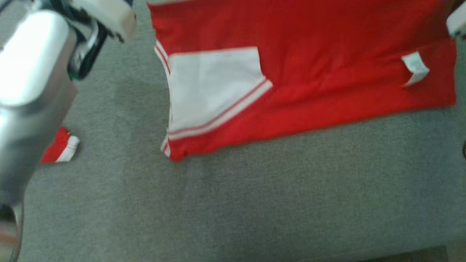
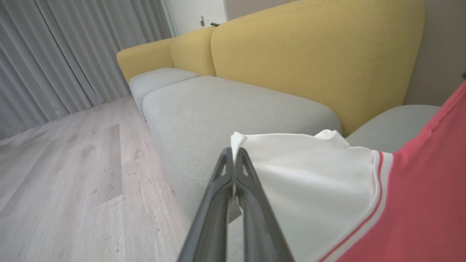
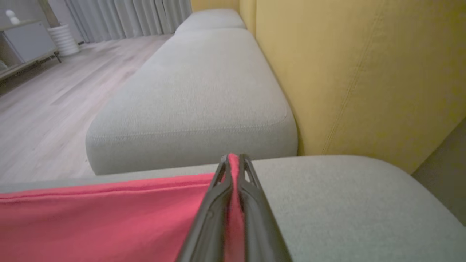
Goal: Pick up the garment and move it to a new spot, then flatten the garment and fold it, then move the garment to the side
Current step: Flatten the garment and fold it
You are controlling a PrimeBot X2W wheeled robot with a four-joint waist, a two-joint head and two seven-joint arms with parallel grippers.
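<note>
Here, garment [image 1: 327,54] in left gripper [image 2: 233,153], right gripper [image 3: 233,158]

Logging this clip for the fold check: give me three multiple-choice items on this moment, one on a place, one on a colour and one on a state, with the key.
1. Where does the left gripper hold the garment?
A. at its white part
B. at a zip
C. at a red hem

2. What colour is the sofa back?
A. grey
B. yellow
C. blue

3. How is the right gripper?
A. wide open
B. shut on nothing
C. shut on red cloth

Key:
1 A: the left wrist view shows white cloth between its closed jaws.
2 B: yellow rises behind the grey cushions.
3 C: the right wrist view shows a red fold pinched between its closed jaws.
</note>
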